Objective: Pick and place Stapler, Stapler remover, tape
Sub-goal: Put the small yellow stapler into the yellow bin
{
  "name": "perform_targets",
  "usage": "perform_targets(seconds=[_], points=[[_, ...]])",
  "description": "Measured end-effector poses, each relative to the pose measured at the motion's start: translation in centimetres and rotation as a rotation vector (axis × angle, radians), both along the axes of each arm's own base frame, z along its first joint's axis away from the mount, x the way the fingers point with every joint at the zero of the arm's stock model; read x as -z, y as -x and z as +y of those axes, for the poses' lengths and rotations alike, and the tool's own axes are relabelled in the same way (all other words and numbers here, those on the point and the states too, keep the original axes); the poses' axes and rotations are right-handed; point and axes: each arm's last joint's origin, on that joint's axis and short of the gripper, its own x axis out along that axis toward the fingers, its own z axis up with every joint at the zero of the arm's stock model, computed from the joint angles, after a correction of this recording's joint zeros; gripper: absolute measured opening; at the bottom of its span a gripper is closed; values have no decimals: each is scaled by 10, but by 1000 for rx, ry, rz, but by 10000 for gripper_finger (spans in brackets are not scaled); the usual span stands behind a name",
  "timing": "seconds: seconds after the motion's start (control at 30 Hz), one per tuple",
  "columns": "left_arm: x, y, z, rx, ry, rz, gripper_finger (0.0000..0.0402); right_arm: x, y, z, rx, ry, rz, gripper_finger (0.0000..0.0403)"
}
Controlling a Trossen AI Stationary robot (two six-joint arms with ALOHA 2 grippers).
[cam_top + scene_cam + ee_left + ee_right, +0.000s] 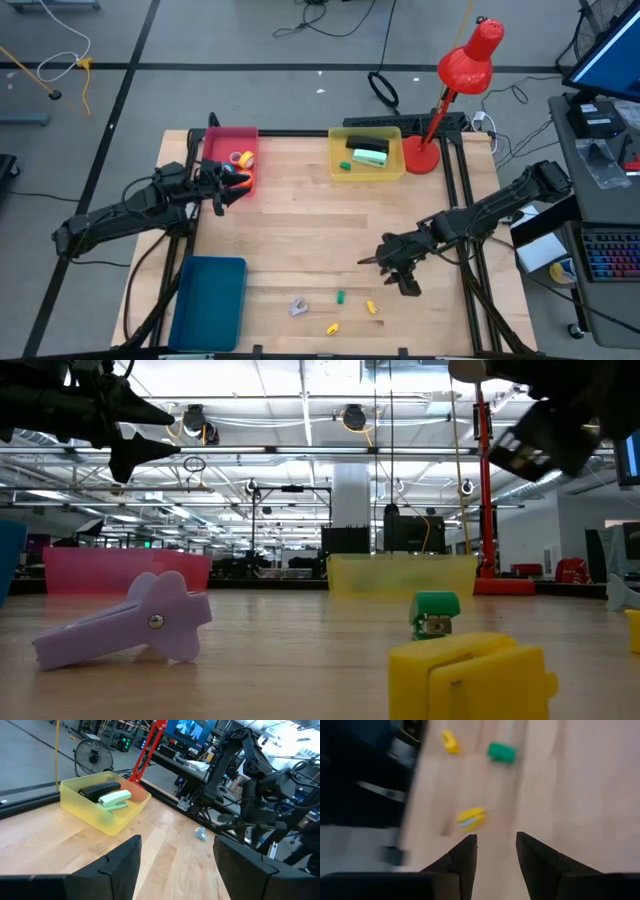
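A wooden table (300, 240) is seen from above, with both arms over it. The left gripper (228, 183) is held at the near edge of the pink bin (215, 145) at the far left; its fingers (122, 865) are seen spread, nothing between them. Small tape rolls (242, 158) are seen inside the pink bin, yellow, orange, pink and blue showing

The right gripper (395, 268) is held above the table's right half, clear of any object; its fingers (462, 857) are parted with only bare wood between them

A yellow bin (340, 140) is placed far centre, holding a green stapler (368, 156) and a black stapler (366, 142). A red desk lamp (455, 85) stands just right of it

A blue bin (208, 300) lies near left. Along the near edge are scattered a lilac staple remover (298, 306), a green block (341, 297) and two yellow blocks (371, 307). In the low view the lilac staple remover (125, 622) is lying flat
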Motion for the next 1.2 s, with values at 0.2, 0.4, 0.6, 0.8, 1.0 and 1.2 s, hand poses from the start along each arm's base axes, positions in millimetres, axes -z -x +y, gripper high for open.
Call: perform_targets(seconds=[0.2, 0.4, 0.6, 0.8, 1.0, 1.2], points=[[0, 0, 0, 2, -29, 6, 248, -6, 0, 11, 152, -300, 165, 122], [0, 0, 0, 4, -62, 13, 248, -6, -9, 30, 228, -473, 206, 120], [0, 0, 0, 19, -67, 14, 248, 12, -24, 46, 284, -573, 289, 120], [0, 0, -1, 52, -75, 14, 248, 28, -31, 50, 379, -644, 452, 120], [0, 0, -2, 82, -83, 14, 248, 29, -30, 50, 436, -678, 519, 120], [2, 0, -3, 97, -85, 29, 248, 29, -32, 49, 490, -656, 467, 121]])
